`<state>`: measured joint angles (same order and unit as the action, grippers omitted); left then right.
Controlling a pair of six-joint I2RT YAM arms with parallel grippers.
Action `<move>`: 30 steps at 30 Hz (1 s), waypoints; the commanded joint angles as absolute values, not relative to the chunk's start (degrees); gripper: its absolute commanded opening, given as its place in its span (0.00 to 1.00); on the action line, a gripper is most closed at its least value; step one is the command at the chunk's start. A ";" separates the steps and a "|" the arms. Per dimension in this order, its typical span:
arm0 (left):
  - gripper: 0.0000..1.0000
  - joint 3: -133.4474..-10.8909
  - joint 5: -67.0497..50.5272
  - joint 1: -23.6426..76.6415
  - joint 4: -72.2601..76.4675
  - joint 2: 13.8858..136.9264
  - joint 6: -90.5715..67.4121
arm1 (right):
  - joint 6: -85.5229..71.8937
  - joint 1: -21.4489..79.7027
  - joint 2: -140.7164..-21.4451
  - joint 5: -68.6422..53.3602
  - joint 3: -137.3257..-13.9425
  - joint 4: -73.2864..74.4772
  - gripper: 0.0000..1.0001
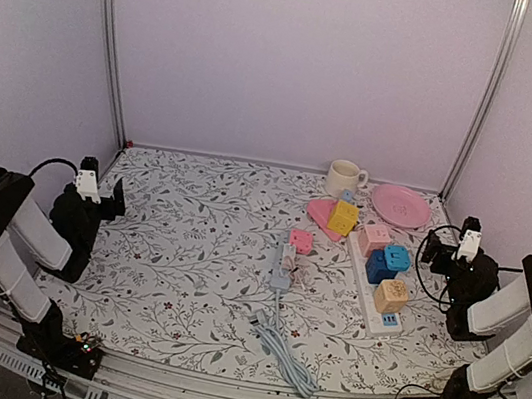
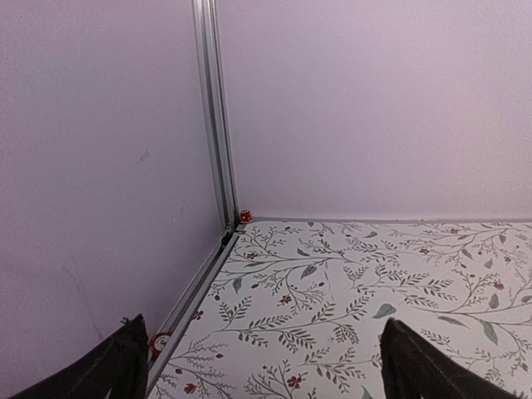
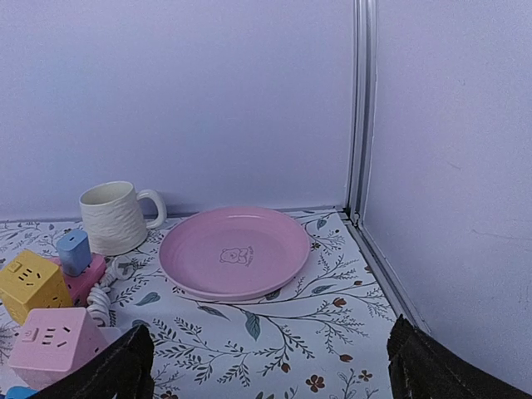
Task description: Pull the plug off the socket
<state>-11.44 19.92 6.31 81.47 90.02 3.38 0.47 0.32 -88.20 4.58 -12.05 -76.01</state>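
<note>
Power strip (image 1: 364, 286) mostly beneath cube plugs (image 1: 396, 258) (sockets indistinct)

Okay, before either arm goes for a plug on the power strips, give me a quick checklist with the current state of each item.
1. Left gripper fingers apart, nothing between them: ok.
2. Right gripper fingers apart, nothing between them: ok.
3. White power strip lying flat beside the right arm: ok.
4. Target plug identified: cannot tell; cube plugs sit on the white strip, and a pink plug sits at the far end of the grey strip.
5. Strip braced against lifting: not ok; neither gripper touches one.
6. Grey cable clear of both arms: ok.
</note>
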 commanded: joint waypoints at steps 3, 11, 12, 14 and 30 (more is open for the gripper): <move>0.97 -11.93 19.42 5.69 81.30 89.99 3.12 | 1.41 0.19 -88.08 3.21 -12.92 -75.86 0.99; 0.97 -11.92 19.42 5.69 81.30 89.97 3.16 | 1.49 0.13 -88.09 3.25 -12.87 -75.98 0.99; 0.97 -11.94 19.42 5.65 81.30 89.94 3.16 | 1.49 0.17 -88.07 3.24 -12.93 -75.94 0.99; 0.97 -11.88 19.42 5.70 81.30 90.00 3.16 | 1.49 0.13 -88.07 3.25 -12.92 -75.98 0.99; 0.97 -7.23 24.64 8.42 89.30 86.89 5.70 | 0.37 0.88 -85.86 8.72 -10.28 -78.94 0.99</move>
